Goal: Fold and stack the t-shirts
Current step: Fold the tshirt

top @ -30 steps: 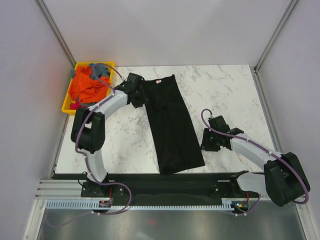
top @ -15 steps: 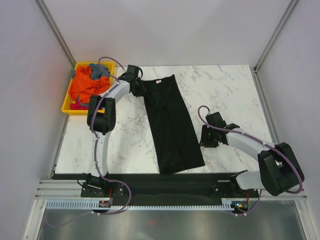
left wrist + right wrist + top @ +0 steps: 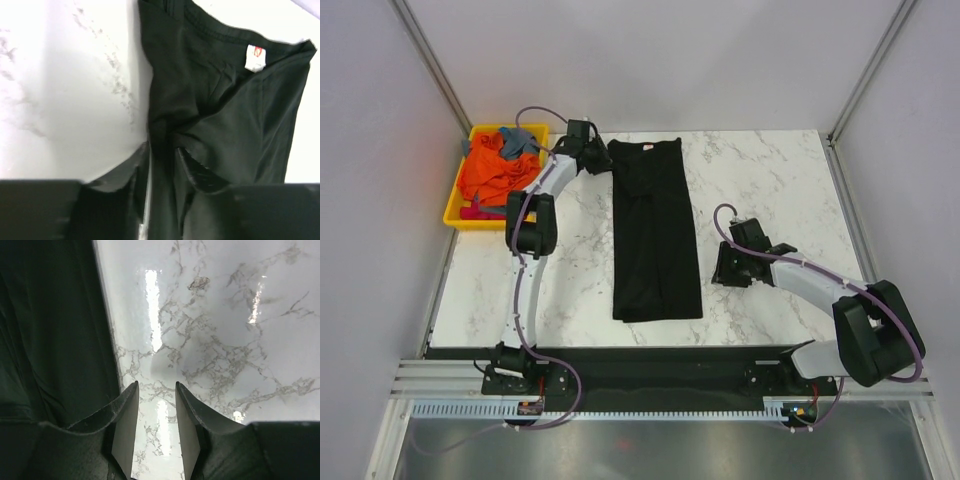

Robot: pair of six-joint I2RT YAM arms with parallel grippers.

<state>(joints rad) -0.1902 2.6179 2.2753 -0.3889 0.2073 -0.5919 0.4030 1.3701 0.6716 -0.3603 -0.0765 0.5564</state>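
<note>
A black t-shirt (image 3: 655, 235) lies folded into a long narrow strip down the middle of the table, neck end at the back. Its small neck label (image 3: 255, 57) shows in the left wrist view. My left gripper (image 3: 595, 160) is opening at the black t-shirt's (image 3: 220, 120) back left edge, letting the cloth go. My right gripper (image 3: 721, 270) is open and empty, low over bare table just right of the shirt's right edge (image 3: 50, 330). An orange t-shirt (image 3: 490, 175) and a grey-blue one (image 3: 520, 140) lie heaped in the yellow tray (image 3: 455, 215).
The yellow tray stands at the back left corner of the marble table (image 3: 770, 180). Grey walls enclose the left, back and right sides. A black strip (image 3: 650, 360) runs along the near edge by the arm bases.
The left gripper has moved toward the back with the black t-shirt's top edge. The shirt has swung from slanted to straight, its lower end shifting left. The right gripper edged slightly left.
</note>
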